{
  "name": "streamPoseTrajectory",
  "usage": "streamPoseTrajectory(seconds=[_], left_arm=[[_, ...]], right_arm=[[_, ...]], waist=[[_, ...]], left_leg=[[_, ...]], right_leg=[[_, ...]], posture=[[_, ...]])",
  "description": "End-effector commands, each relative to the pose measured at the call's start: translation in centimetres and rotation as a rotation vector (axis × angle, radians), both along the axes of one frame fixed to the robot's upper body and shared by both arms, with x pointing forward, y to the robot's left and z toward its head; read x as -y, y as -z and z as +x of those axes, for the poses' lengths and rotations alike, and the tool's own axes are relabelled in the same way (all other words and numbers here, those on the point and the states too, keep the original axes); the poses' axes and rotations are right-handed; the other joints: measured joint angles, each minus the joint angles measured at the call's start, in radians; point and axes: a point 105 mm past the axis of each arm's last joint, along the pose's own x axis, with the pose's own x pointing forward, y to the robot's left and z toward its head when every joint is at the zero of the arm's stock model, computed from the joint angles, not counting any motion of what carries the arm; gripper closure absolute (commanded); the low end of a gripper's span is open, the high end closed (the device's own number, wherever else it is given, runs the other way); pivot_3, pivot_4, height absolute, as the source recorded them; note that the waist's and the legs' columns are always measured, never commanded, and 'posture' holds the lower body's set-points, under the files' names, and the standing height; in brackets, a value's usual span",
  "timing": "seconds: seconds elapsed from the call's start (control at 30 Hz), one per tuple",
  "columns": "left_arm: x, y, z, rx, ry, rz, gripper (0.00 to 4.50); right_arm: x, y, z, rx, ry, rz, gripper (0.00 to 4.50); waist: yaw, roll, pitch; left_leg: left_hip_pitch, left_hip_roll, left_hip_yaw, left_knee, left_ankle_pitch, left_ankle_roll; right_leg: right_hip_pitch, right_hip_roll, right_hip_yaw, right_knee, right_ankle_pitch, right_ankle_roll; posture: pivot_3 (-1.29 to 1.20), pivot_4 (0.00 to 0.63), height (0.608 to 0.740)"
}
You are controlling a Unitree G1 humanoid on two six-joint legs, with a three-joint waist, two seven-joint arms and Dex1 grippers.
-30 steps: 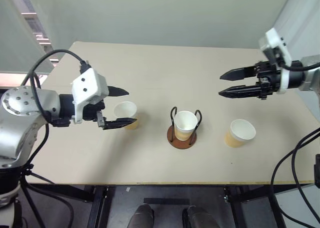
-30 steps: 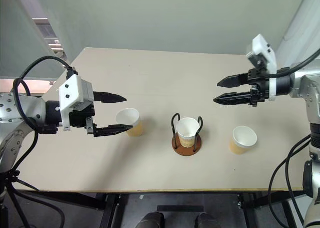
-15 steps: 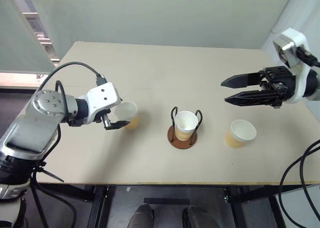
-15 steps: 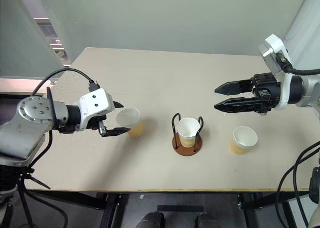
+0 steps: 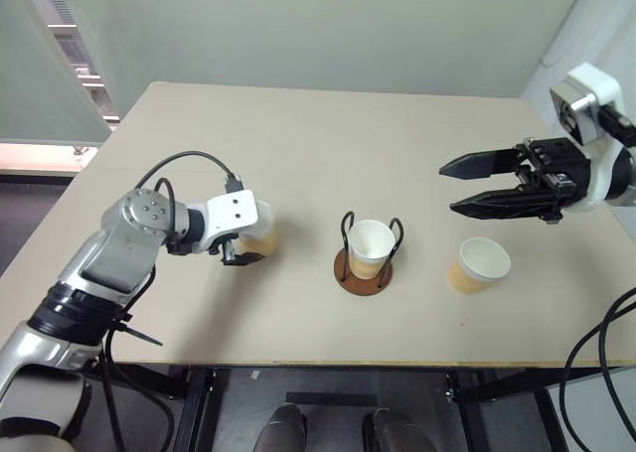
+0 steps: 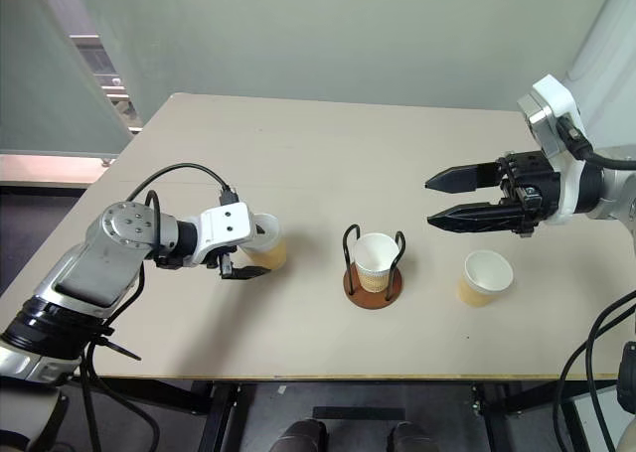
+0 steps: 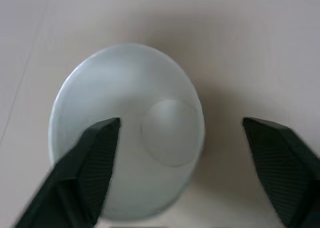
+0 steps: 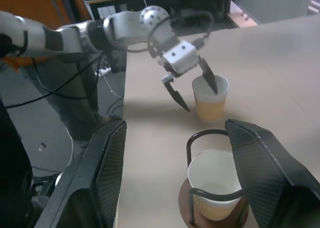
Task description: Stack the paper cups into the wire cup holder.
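Note:
Three tan paper cups stand on the table. The left cup (image 5: 262,239) has my left gripper (image 5: 250,243) around its wall, one finger inside the white mouth (image 7: 150,138) and the other outside. The jaws are open and the outer finger (image 7: 280,158) is clear of the cup. A second cup (image 5: 370,246) sits upright in the wire cup holder (image 5: 362,273), between its black loops. The third cup (image 5: 478,263) stands to the right of the holder. My right gripper (image 5: 449,189) hovers open and empty above that side, pointing left.
The pale table (image 5: 298,134) stretches far back behind the cups. Its front edge (image 5: 328,363) runs close below the holder. The left edge lies near my left arm.
My left gripper dropped and reached forward onto the left cup, one finger going into its mouth, and its jaws narrowed. The right gripper stayed open and shifted and turned a little.

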Motion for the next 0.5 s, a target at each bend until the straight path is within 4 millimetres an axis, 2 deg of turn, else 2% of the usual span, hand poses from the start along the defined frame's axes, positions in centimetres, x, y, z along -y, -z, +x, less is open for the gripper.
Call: streamPoseTrajectory(seconds=[0.03, 0.23, 0.27, 0.5], left_arm=[[1.0, -1.6, -0.2, 0.023, 0.082, -0.006, 2.09], [0.9, -2.6, -1.8, -0.051, 0.183, -0.009, 4.32], [0.8, -2.8, -2.1, -0.062, 0.195, -0.006, 4.45], [0.3, -3.9, -4.3, -0.133, 0.246, -0.034, 4.45]], right_arm=[[0.4, -1.4, -1.0, 0.104, -0.045, 0.032, 1.24], [0.9, -1.0, -1.0, 0.131, -0.086, 0.050, 1.24], [0.9, -1.1, -1.1, 0.131, -0.092, 0.059, 1.24], [0.8, -1.4, -1.5, 0.126, -0.135, 0.045, 1.24]], waist=[[0.000, 0.000, 0.000], [0.000, 0.000, 0.000], [0.000, 0.000, 0.000], [-0.002, 0.000, 0.000]], left_leg=[[0.000, 0.000, 0.000, 0.000, 0.000, 0.000], [0.000, -0.001, 0.000, 0.001, 0.000, 0.000], [0.000, -0.001, 0.000, 0.001, 0.000, 0.000], [0.000, 0.000, 0.000, 0.001, 0.000, 0.000]], right_leg=[[0.000, 0.000, 0.000, 0.000, 0.000, 0.000], [0.000, 0.000, 0.000, 0.000, 0.000, 0.001], [0.000, 0.000, 0.000, 0.000, 0.000, 0.002], [0.001, 0.000, 0.000, 0.000, 0.000, 0.002]], posture=[[0.00, 0.150, 0.740], [0.00, 0.150, 0.740], [0.00, 0.150, 0.740], [0.00, 0.150, 0.740]])
